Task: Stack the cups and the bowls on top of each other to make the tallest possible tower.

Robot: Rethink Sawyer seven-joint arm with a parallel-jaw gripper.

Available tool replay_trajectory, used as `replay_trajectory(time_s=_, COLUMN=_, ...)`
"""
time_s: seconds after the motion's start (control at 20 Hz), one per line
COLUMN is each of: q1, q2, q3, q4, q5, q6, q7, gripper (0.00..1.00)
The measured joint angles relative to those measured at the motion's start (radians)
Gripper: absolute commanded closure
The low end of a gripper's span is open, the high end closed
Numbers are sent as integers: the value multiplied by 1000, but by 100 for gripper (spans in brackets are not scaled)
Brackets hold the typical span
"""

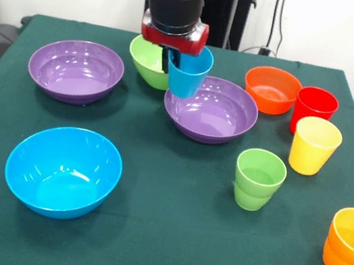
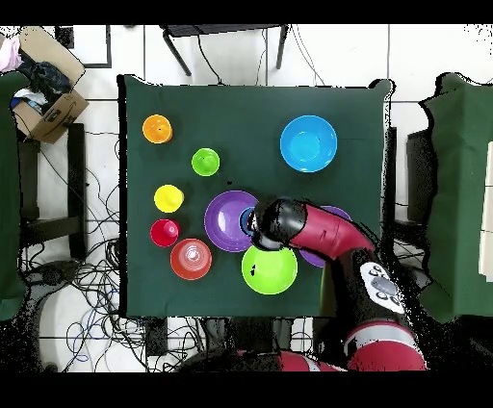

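My gripper (image 1: 176, 60) is shut on the rim of the blue cup (image 1: 188, 74) and holds it upright, a little above the far left rim of the middle purple bowl (image 1: 215, 115). The overhead view shows the gripper (image 2: 253, 222) and the cup (image 2: 246, 220) over that bowl (image 2: 223, 226). The light green bowl (image 1: 147, 62) sits just behind the gripper. The other purple bowl (image 1: 75, 70) is at the left and the bright blue bowl (image 1: 63, 169) at the front left. The orange bowl (image 1: 272, 89) and the red (image 1: 314, 109), yellow (image 1: 314, 144), green (image 1: 259, 178) and orange (image 1: 352, 242) cups stand on the right.
The table (image 1: 165, 240) has a dark green cloth. In the overhead view my arm (image 2: 323, 236) hides most of the second purple bowl. A cardboard box (image 2: 46, 106) and cables lie on the floor beside the table.
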Motion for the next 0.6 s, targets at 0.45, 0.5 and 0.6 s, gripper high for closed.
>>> replay_trajectory(time_s=0.45, q1=4, q2=-9, q3=1, q4=81, q5=0, q6=-109, q7=0, gripper=100)
replay_trajectory(time_s=0.5, q1=5, q2=-9, q3=1, q4=86, q5=0, q6=-120, q7=0, gripper=100)
replay_trajectory(time_s=0.6, q1=9, q2=-9, q3=1, q4=98, q5=0, q6=-143, q7=0, gripper=100)
